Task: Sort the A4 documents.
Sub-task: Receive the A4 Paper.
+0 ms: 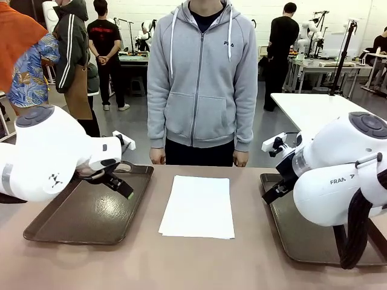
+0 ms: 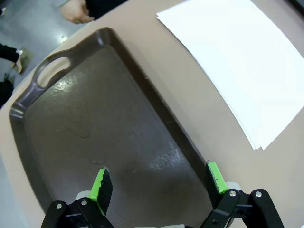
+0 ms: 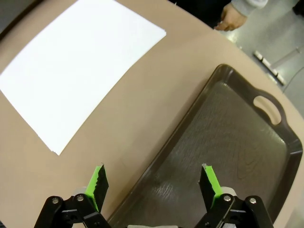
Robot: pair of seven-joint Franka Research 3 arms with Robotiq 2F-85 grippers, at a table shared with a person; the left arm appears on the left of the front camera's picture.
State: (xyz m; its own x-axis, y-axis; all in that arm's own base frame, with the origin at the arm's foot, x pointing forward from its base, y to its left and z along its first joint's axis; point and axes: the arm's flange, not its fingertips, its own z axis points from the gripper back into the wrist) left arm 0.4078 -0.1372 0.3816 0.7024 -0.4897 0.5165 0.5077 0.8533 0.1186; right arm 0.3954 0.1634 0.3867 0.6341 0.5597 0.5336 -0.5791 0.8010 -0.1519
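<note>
The left tool (image 2: 157,175) hangs with its green-padded fingers spread wide and nothing between them, above one end of a dark brown rectangular tray with cut-out handles (image 2: 95,118). The right tool (image 3: 153,172) is likewise wide apart and empty, one finger over a second dark brown tray (image 3: 228,128), the other over the beige tabletop (image 1: 193,266). Between the trays lies the stack of plain white A4 paper sheets (image 1: 198,205), flat on the tabletop and touching neither tray. A person in a grey hoodie (image 1: 202,90) stands at the far edge.

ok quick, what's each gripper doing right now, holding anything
left gripper: open, holding nothing, over the left tray
right gripper: open, holding nothing, over the right tray edge
</note>
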